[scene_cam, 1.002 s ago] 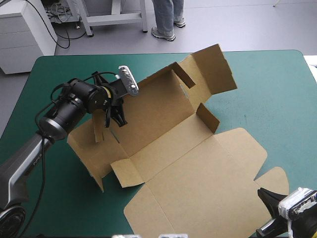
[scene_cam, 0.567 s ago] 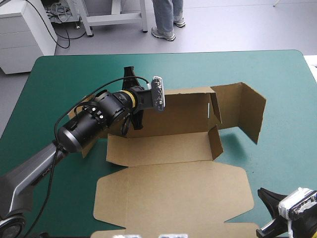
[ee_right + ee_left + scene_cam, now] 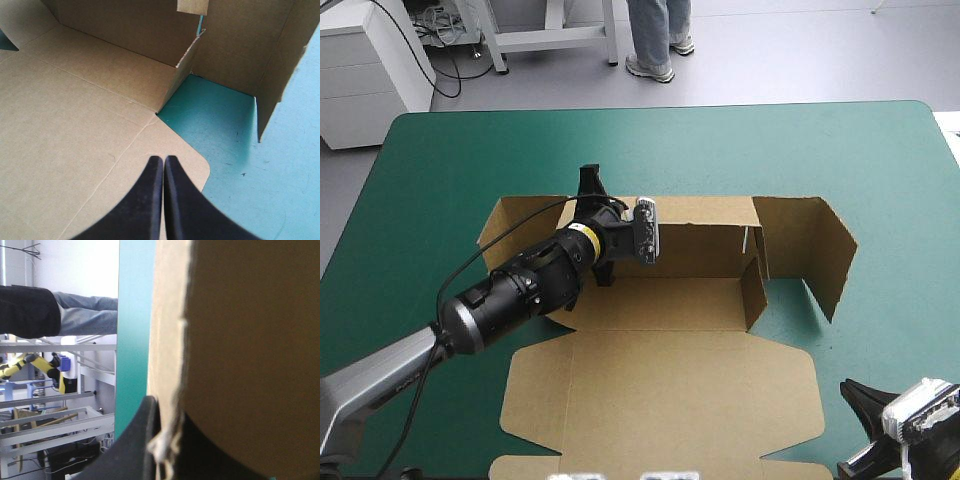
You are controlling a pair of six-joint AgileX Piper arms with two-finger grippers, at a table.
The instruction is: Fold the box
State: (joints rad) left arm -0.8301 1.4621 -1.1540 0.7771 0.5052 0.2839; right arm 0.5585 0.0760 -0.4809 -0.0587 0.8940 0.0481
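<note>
My left arm (image 3: pixel 520 290) is a black, round barrel with a thin yellow ring (image 3: pixel 578 232) near the wrist, joined to a smooth grey lower section (image 3: pixel 375 378). My right claw (image 3: pixel 163 159) has two broad black fingers (image 3: pixel 142 205), curved like fins.

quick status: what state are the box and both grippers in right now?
Brown cut-board box: partly folded, rear wall raised, lid flat on the teal-green cover.
Left gripper with black fin fingers: shut on the box's rear wall.
Right gripper with black fin fingers: shut, holding nothing, by a corner of the lid.
</note>
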